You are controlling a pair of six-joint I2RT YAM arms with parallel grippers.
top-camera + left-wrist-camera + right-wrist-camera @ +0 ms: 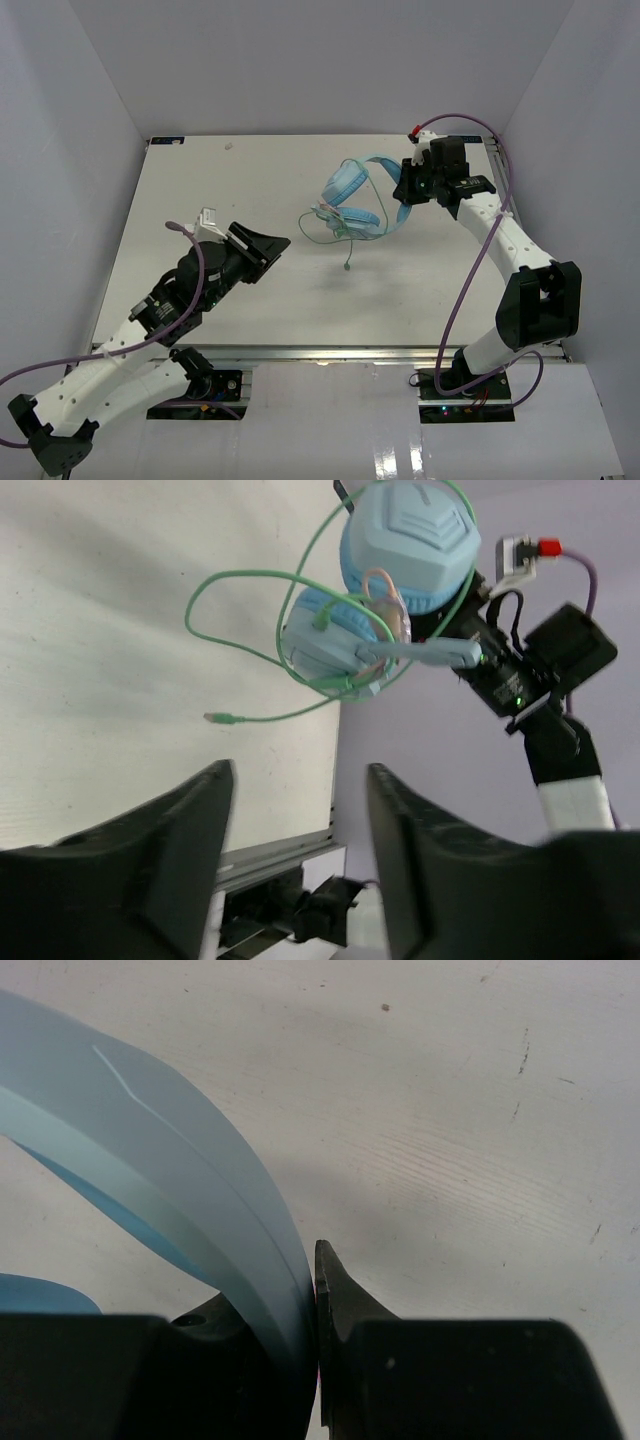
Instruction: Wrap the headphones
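Light blue headphones [352, 195] hang aloft, just right of centre, suspended by headband [383, 163]; pale green cable [346, 255] loosely looped, plug [212, 718] dangling.

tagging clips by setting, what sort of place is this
Probably a robot lab test cell: plain white walls enclose a pale flat tabletop, with two white-and-black robot arms bolted at its edge.

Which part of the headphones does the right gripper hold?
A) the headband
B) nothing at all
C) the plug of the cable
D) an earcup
A: the jaws of the right gripper are shut on the light blue headband; the earcups and the plug are away from them.
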